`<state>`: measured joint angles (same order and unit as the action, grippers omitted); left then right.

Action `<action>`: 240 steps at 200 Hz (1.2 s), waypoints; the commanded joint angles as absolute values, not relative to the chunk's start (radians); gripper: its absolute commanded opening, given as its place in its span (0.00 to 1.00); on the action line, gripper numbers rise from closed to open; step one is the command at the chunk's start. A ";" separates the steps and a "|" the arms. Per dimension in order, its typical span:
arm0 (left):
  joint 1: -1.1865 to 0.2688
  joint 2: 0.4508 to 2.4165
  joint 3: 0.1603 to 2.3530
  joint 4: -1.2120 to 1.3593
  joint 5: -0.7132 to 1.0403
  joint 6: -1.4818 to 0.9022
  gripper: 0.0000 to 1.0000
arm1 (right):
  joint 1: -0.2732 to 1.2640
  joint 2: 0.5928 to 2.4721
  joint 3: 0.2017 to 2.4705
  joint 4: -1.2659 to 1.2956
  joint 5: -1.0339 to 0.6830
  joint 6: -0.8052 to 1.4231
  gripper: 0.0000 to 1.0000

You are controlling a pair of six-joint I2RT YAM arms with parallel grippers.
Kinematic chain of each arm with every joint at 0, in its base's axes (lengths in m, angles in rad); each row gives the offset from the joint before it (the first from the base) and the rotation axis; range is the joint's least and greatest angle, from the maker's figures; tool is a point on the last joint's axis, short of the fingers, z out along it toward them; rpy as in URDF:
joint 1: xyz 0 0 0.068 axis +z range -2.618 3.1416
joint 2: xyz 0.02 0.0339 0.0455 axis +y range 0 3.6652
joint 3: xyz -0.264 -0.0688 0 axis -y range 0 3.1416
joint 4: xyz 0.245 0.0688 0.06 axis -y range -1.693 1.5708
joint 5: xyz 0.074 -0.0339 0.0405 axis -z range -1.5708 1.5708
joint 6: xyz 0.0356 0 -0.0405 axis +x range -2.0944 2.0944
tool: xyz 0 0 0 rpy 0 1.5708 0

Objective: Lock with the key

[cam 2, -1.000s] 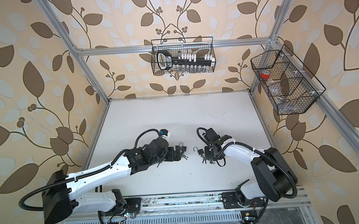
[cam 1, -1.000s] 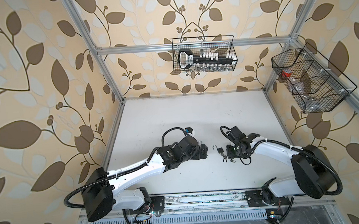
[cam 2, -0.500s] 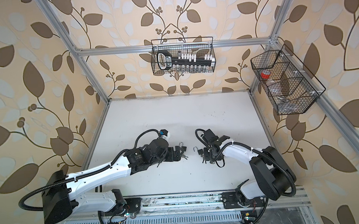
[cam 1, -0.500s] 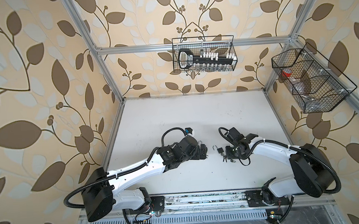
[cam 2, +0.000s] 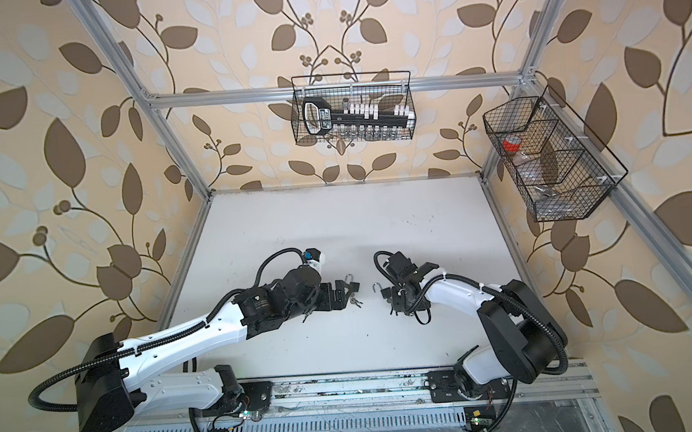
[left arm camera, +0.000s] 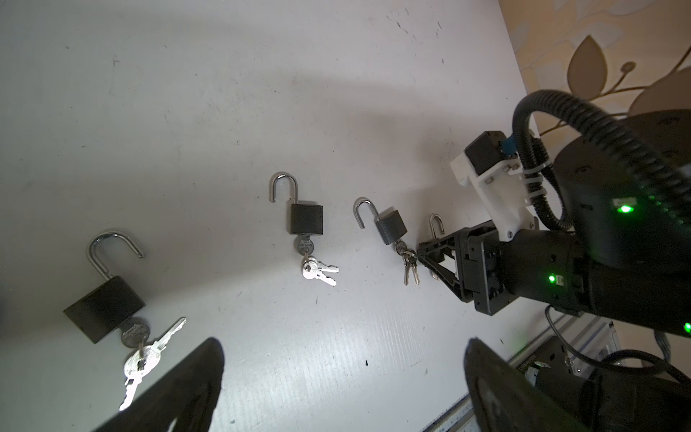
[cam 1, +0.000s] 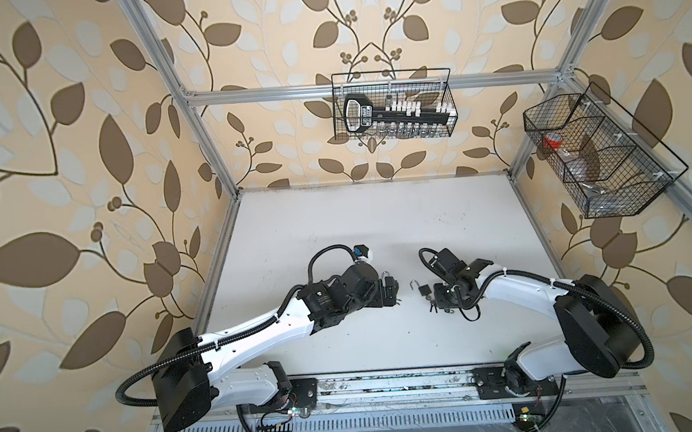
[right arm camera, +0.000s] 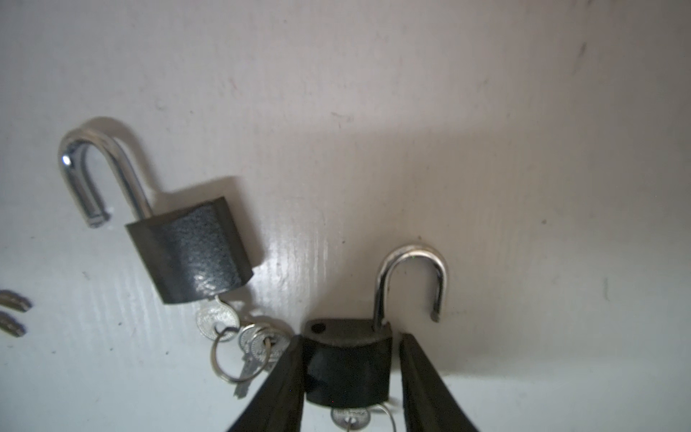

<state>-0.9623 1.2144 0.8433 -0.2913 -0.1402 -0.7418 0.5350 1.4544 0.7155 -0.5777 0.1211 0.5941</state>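
basket (cam 1: 338, 105) with black tool (cam 1: 408, 113) inside

One padlock (right arm camera: 347, 370) sits between the right gripper's (right arm camera: 351, 336) jaws; a second padlock (right arm camera: 190, 254) lies just outside one jaw. A third padlock (left arm camera: 306, 223) lies ahead of the left gripper's (left arm camera: 342, 344) jaws, a fourth padlock (left arm camera: 104, 306) outside one.

In the left wrist view the right gripper (left arm camera: 421, 254) hides the body of the rightmost padlock (left arm camera: 441, 229); only its shackle (left arm camera: 435, 216) shows.
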 commanded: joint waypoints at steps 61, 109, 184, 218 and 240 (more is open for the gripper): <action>-0.963 1.151 0.852 -0.334 -0.206 -0.742 0.99 | 0.539 1.477 0.715 -0.617 0.135 0.610 0.31; -0.963 1.259 1.040 -0.526 -0.254 -0.771 0.99 | 0.539 1.335 0.721 -0.620 0.187 0.618 0.18; -0.962 1.365 1.190 -0.582 -0.225 -0.761 0.99 | 0.538 1.054 0.780 -0.564 0.196 0.568 0.00; -0.962 1.290 1.167 -0.550 -0.213 -0.682 0.99 | 0.538 0.959 0.754 -0.443 0.137 0.543 0.00; -0.956 1.214 1.129 -0.488 -0.192 -0.604 0.99 | 0.537 0.902 0.678 -0.334 0.101 0.548 0.00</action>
<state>-0.9623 1.3239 1.1545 -0.5655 -0.2111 -0.7097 0.5346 0.9554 0.7372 -0.4751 0.1486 0.5598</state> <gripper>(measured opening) 0.989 0.314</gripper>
